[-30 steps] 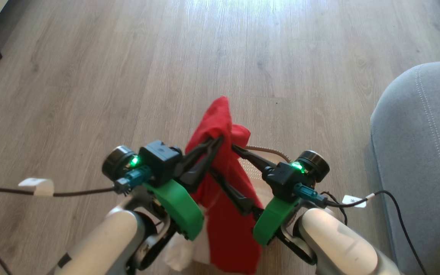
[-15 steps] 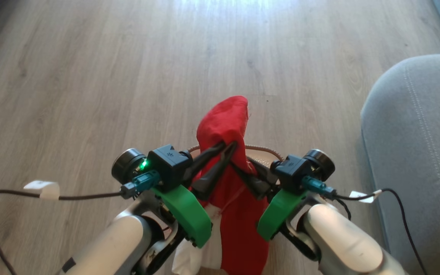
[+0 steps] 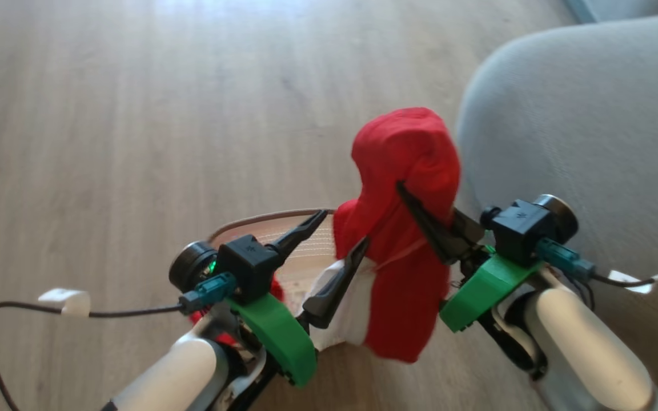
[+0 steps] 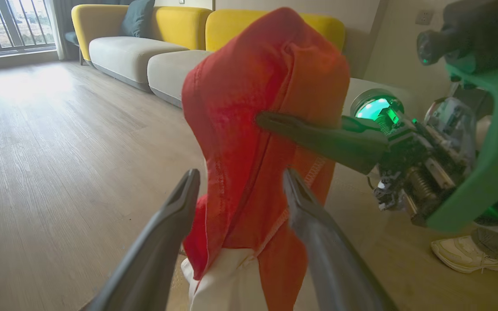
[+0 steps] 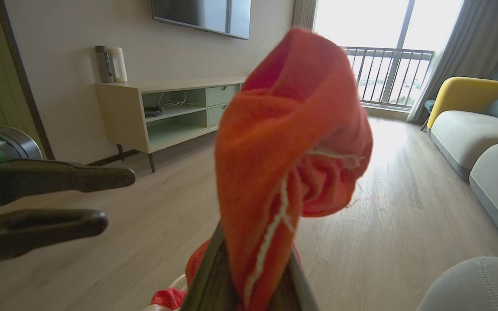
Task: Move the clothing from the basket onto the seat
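Observation:
My right gripper [image 3: 402, 188] is shut on the clothing [image 3: 406, 148], a red garment with a white part hanging below it, held up in the air beside the seat [image 3: 580, 114]. My left gripper [image 3: 340, 231] is open, its fingers just left of the hanging cloth. In the left wrist view the red cloth [image 4: 266, 86] hangs past my spread fingers [image 4: 188, 185], and the right gripper [image 4: 264, 121] pinches it from the right. The right wrist view has the cloth [image 5: 292, 129] bunched above my shut fingers [image 5: 208, 276]. The basket's [image 3: 260, 218] brown rim peeks out behind the left gripper.
Wooden floor lies ahead and to the left. A low TV cabinet [image 5: 167, 112] stands by the wall. A grey and yellow sofa [image 4: 145, 47] lines the far side. A person's pale shoe [image 4: 469, 255] rests on the floor near the right arm. Cables trail from both wrists.
The left gripper has opened and let go of the red garment. The right gripper shut on it and carried it up and right toward the seat. The head camera turned right.

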`<state>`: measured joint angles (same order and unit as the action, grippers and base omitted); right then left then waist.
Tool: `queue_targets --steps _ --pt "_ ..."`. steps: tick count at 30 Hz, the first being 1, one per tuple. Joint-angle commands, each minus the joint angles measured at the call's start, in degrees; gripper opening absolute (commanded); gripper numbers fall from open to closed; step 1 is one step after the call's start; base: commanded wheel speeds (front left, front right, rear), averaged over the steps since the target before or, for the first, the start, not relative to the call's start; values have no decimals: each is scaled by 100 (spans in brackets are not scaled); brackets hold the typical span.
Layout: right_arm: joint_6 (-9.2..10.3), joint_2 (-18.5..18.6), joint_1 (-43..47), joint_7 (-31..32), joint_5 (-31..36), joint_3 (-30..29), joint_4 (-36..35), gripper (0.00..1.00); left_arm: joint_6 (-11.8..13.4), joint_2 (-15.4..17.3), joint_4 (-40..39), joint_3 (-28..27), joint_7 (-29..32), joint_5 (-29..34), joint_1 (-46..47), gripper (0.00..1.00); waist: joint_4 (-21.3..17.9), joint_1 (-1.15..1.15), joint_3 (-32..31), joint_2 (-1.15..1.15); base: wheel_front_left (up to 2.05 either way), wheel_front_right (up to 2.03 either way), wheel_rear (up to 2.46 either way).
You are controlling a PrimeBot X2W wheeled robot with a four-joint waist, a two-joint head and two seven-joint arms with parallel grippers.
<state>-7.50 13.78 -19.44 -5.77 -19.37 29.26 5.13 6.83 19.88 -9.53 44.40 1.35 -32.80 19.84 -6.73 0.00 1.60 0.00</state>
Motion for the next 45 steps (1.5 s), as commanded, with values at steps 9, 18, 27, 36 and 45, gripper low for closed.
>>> queue_targets --steps 9,18,27,36,45 --pt "1 51 230 346 18 -427 -1077 0 57 -117 -295 -68 -110 7 150 100 -1812 0 189 0 0 0 0" --pt "1 104 493 455 9 -874 -1305 0 67 -189 -291 28 -99 15 163 100 -2258 0 294 0 0 0 0" --pt "1 57 225 441 -282 -1395 -1105 0 86 -212 -345 142 56 29 230 100 -1938 0 777 0 0 0 0" --pt "1 116 -1526 650 -678 -2249 21 0 38 27 -564 100 364 196 626 100 -1477 0 1892 0 0 0 0" --pt "1 629 -4319 1242 -417 -3804 1327 0 -226 155 -725 207 630 443 1222 100 -516 0 2978 0 0 0 0"
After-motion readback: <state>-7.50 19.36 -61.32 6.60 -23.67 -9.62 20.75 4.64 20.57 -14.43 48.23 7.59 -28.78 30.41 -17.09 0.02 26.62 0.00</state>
